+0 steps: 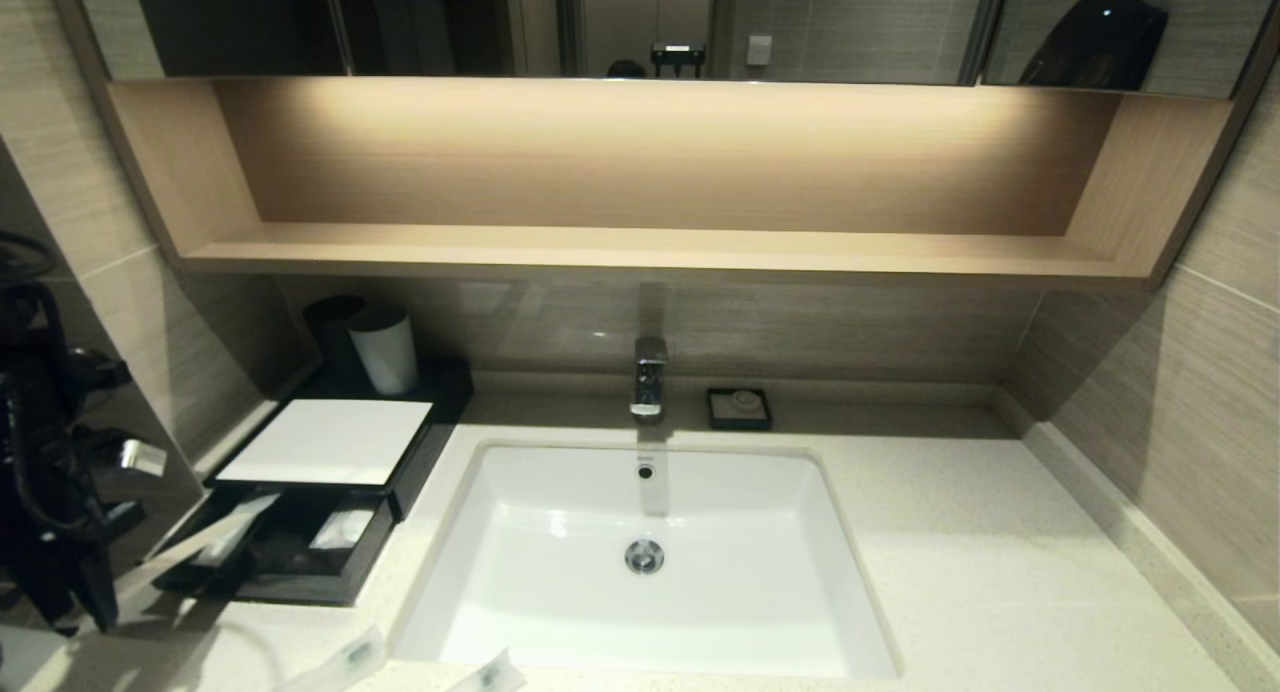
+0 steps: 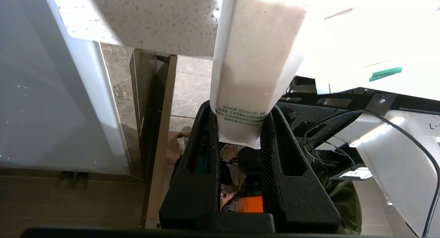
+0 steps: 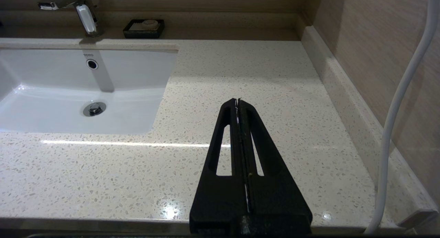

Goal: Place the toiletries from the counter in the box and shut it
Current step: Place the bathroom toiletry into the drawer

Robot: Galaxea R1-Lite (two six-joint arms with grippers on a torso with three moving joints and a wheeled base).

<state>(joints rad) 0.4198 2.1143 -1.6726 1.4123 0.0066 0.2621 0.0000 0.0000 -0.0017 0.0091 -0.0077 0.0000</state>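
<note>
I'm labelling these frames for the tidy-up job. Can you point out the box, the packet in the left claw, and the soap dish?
Box (image 1: 325, 440): head view, on its flat white top panel.
Packet (image 2: 252, 79): left wrist view, mid-wrapper, above the left claw (image 2: 239, 128).
Soap dish (image 1: 739, 409): head view, on its black rim.

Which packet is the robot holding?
The packet pinched in the left gripper jaws at the counter's left edge; two other packets lie loose below the basin.

Cream, finely speckled counter (image 3: 268, 76) w/ white basin (image 1: 640, 562). Black box (image 1: 300, 572) w/ flat white top panel (image 1: 325, 440). Translucent packet (image 2: 251, 76), whitish-pink contents, dark printed text, in black left gripper (image 2: 239, 122). Black right gripper (image 3: 238, 102). Black soap dish (image 1: 739, 409) at 1 o'clock of chrome tap (image 1: 648, 377). White cup (image 1: 383, 347).
</note>
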